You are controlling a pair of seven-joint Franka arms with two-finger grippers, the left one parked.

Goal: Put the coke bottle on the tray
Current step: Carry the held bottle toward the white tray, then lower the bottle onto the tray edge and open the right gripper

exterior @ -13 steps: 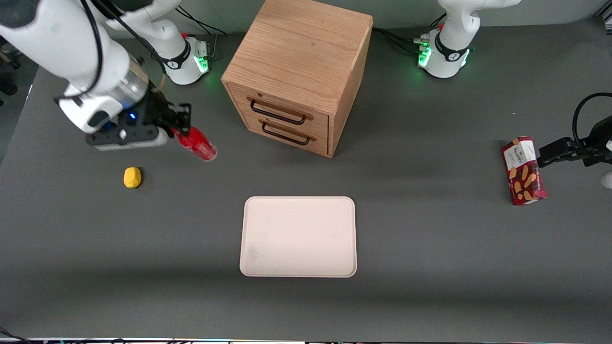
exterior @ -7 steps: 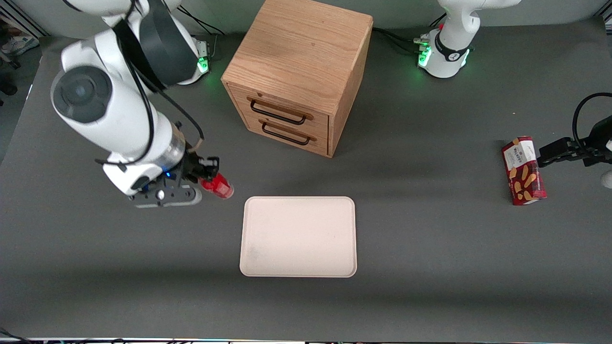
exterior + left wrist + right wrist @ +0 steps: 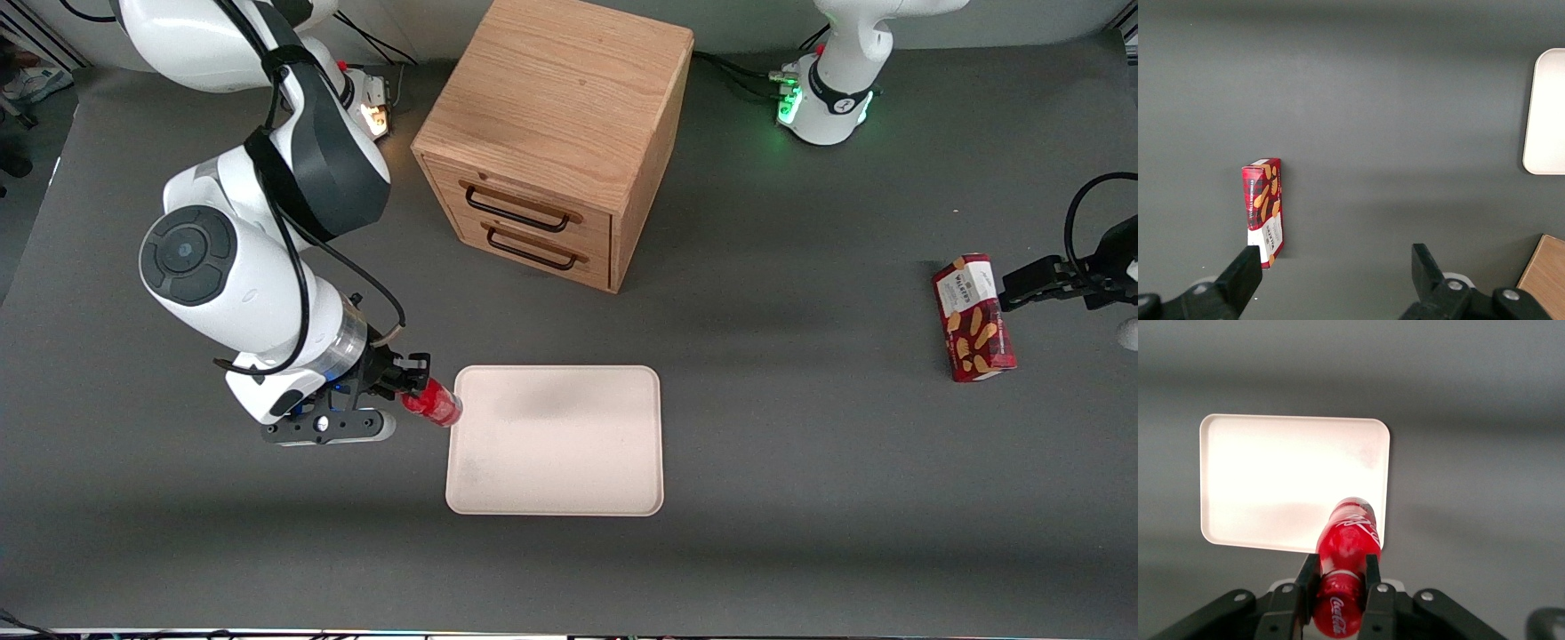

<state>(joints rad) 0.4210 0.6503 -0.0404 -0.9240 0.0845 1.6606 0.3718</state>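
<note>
**A:** What is the gripper (image 3: 411, 384) doing?

**B:** It is clamped on the coke bottle (image 3: 432, 404), one black finger (image 3: 1306, 577) pressed against each side of the bottle's body. In the front view the gripper hangs above the table (image 3: 800, 462), just beside the tray (image 3: 556, 440), at the tray's edge toward the working arm's end.

**A:** And the bottle itself?

**B:** Small, slim and red all over, glossy, with white Coca-Cola script running along it; the lettering shows twice in the wrist view (image 3: 1346, 577). It is tilted, not upright. It sticks out from between the fingers toward the tray, and its free end overlaps the tray's rim at the corner farther from the front camera. Whether it touches the tray, I cannot tell.

**A:** The tray?

**B:** Flat, rectangular, pale cream-pink, with rounded corners and a low rim (image 3: 1295, 480). Nothing lies on it.

**A:** What else is out there?

**B:** A wooden two-drawer cabinet (image 3: 556, 133) with dark wire handles stands farther from the front camera than the tray. Well apart, toward the parked arm's end of the table, a red snack box (image 3: 973, 317) printed with biscuit pictures lies on the grey surface (image 3: 1263, 211).
</note>
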